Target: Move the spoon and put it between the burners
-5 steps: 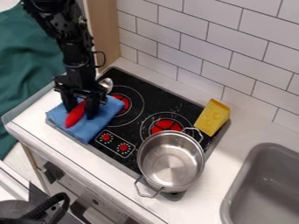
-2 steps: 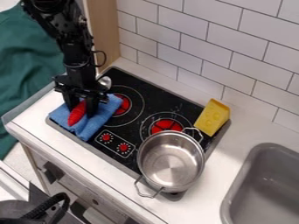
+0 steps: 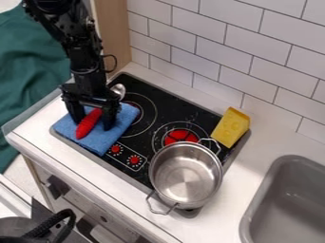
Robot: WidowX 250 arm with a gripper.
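Note:
The black gripper (image 3: 94,122) hangs over the blue cloth at the left end of the stove, open, with its fingers apart on either side of the spoon's red handle (image 3: 87,125). This handle lies slanted on the cloth. Behind the gripper, the spoon's silver bowl (image 3: 119,89) shows near the stove's back left edge; the part between bowl and handle is hidden. One red burner (image 3: 154,114) is partly covered by the cloth, and another burner (image 3: 181,136) glows red near the middle of the stove.
A blue folded cloth (image 3: 105,140) lies under the handle. The steel pot (image 3: 186,175) stands at the stove's front right, with a yellow cheese wedge (image 3: 231,127) behind it. A grey sink (image 3: 285,204) is at the right, and a tiled wall (image 3: 254,57) runs along the back.
The gripper has shifted slightly right and its fingers have spread wider. Cloth and spoon have moved a little to the right, and the cloth now covers more of the left burner.

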